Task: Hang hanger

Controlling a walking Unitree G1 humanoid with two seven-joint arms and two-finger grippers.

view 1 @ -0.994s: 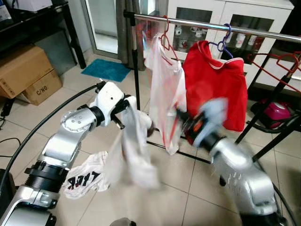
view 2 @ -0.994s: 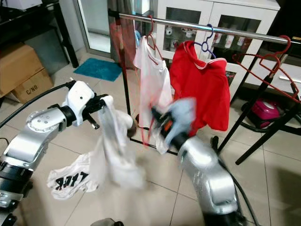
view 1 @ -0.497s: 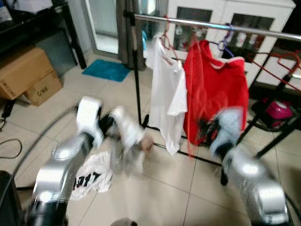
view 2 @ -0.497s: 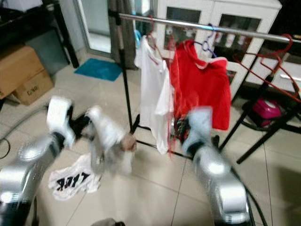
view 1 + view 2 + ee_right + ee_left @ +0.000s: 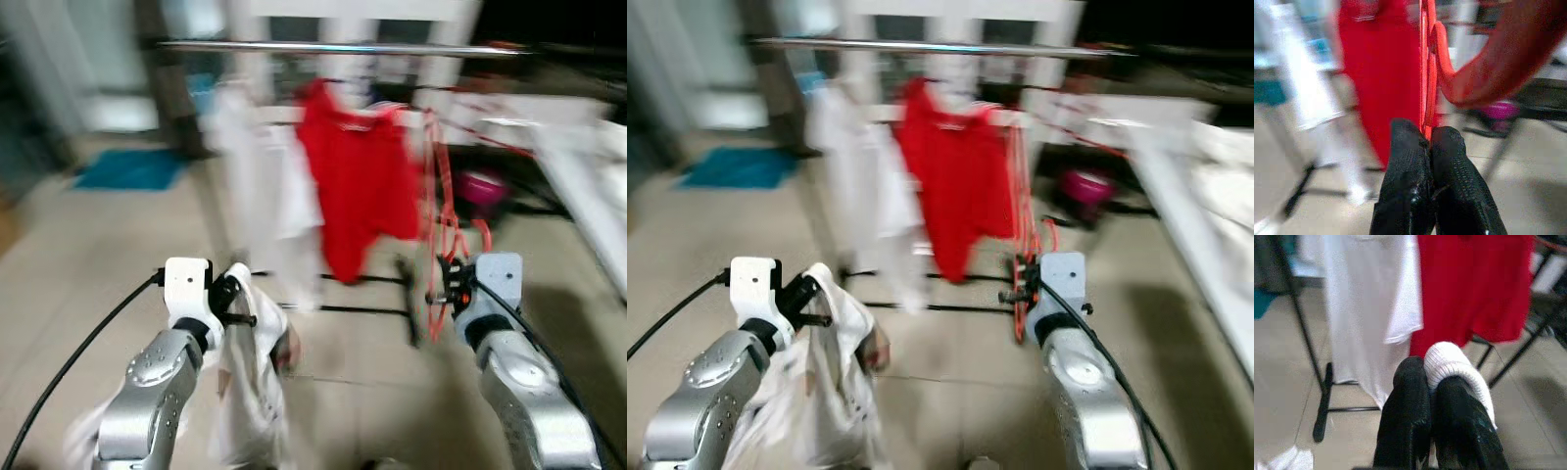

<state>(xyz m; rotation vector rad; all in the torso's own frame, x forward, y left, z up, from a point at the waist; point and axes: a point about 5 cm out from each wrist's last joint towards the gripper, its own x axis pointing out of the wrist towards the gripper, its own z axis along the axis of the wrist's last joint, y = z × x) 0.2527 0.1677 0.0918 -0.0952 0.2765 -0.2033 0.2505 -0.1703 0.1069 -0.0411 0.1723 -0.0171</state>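
My left gripper (image 5: 241, 294) is shut on a white garment (image 5: 250, 392) that hangs down from it over the floor; in the left wrist view the cloth (image 5: 1455, 366) bulges between the black fingers (image 5: 1409, 396). My right gripper (image 5: 443, 284) is shut on a red hanger (image 5: 446, 201), which stands up from it to the right of the red shirt (image 5: 353, 186). The right wrist view has the red hanger (image 5: 1431, 73) pinched between the fingertips (image 5: 1405, 142). A steel rail (image 5: 333, 47) runs above, carrying a white shirt (image 5: 265, 176) and the red shirt. The rack and shirts are blurred in the head views.
The rack's black base bar (image 5: 343, 309) lies on the tiled floor ahead. A teal mat (image 5: 127, 168) is at the back left, a pink object (image 5: 480, 186) behind the rack, and a pale surface (image 5: 588, 166) at the right.
The head view has swung to the right and blurred, so the rack sits further left. Both arms are lower and nearer me, still holding the white garment and the red hanger.
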